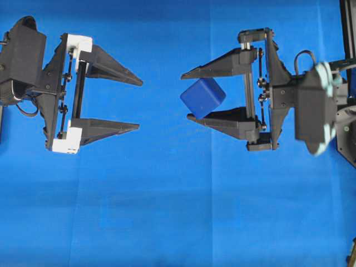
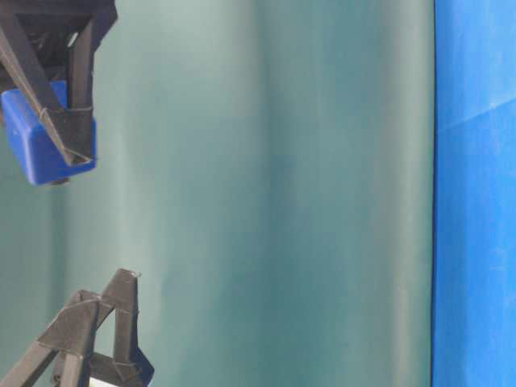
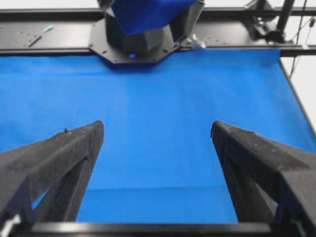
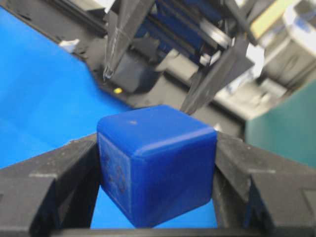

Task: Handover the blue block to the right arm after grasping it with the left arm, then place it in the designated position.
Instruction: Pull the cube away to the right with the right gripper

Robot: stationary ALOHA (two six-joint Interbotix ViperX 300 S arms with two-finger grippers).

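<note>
The blue block hangs tilted above the blue cloth, pinched between the two black fingers of my right gripper, which is shut on it. The right wrist view shows the block filling the gap between the jaws, both pressed against its sides. My left gripper, with white brackets, stands wide open to the block's left, a clear gap away and holding nothing. In the left wrist view its fingers frame bare cloth, and the block shows at the top edge.
The blue cloth covers the whole table. A black frame rail and the right arm's base stand at the far edge. In the table-level view a teal backdrop stands behind the block.
</note>
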